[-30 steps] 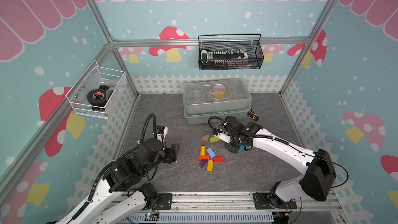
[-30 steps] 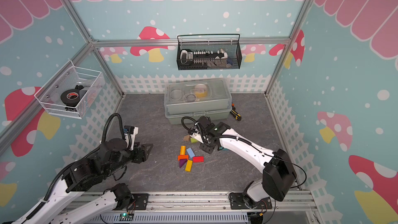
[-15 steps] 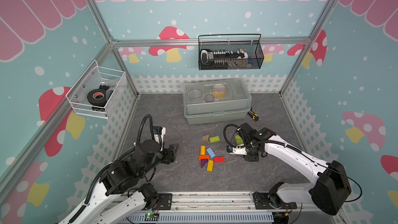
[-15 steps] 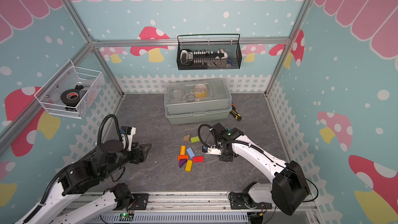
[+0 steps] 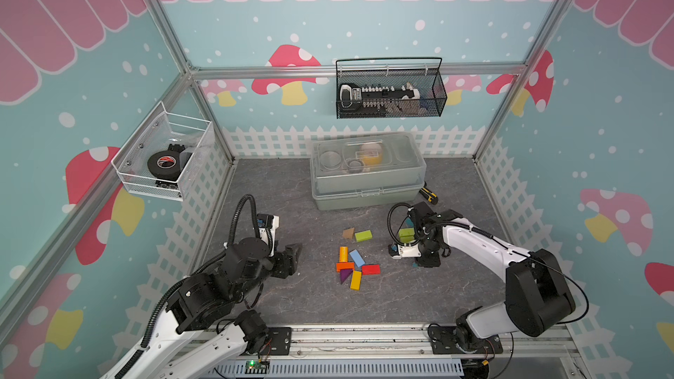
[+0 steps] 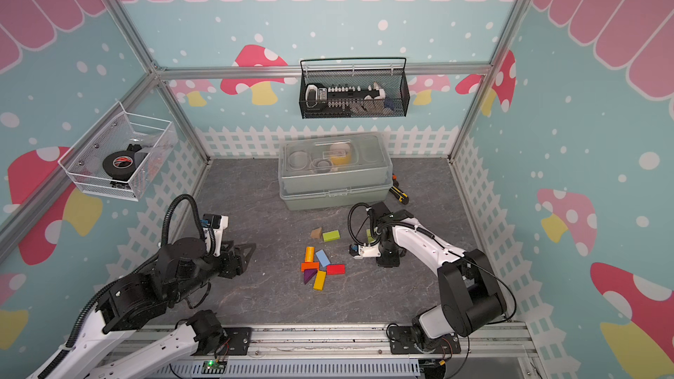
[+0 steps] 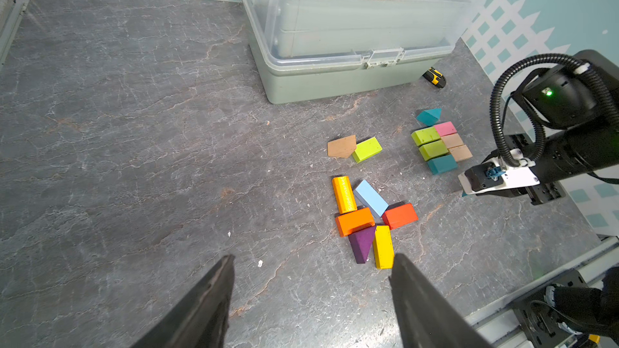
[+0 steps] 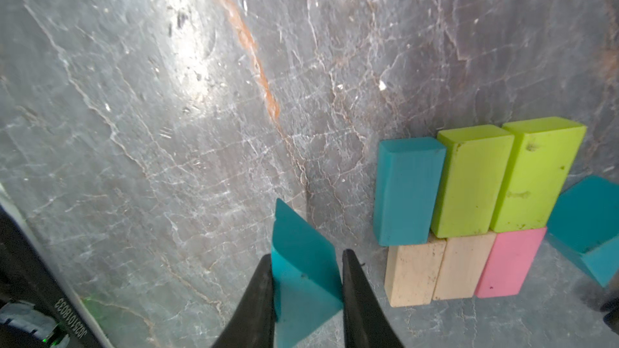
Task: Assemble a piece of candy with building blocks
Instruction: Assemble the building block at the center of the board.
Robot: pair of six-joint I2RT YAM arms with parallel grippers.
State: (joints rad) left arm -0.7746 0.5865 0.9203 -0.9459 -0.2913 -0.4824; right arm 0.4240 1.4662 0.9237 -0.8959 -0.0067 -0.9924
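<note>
Since a second ago the right gripper (image 8: pixel 307 256) has swung off the loose blocks (image 7: pixel 355 220). Its fingers are clamped tight on a teal prism (image 8: pixel 301 229), and the block cluster (image 8: pixel 472 182) lies just beside and ahead of the fingertips. The left gripper (image 7: pixel 313 256) has barely shifted, fingers spread wide and empty, with the loose blocks just ahead of them.

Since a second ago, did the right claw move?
Yes. The right claw, shut on a teal triangle block, moved away from the plastic box, toward the front rail.
</note>
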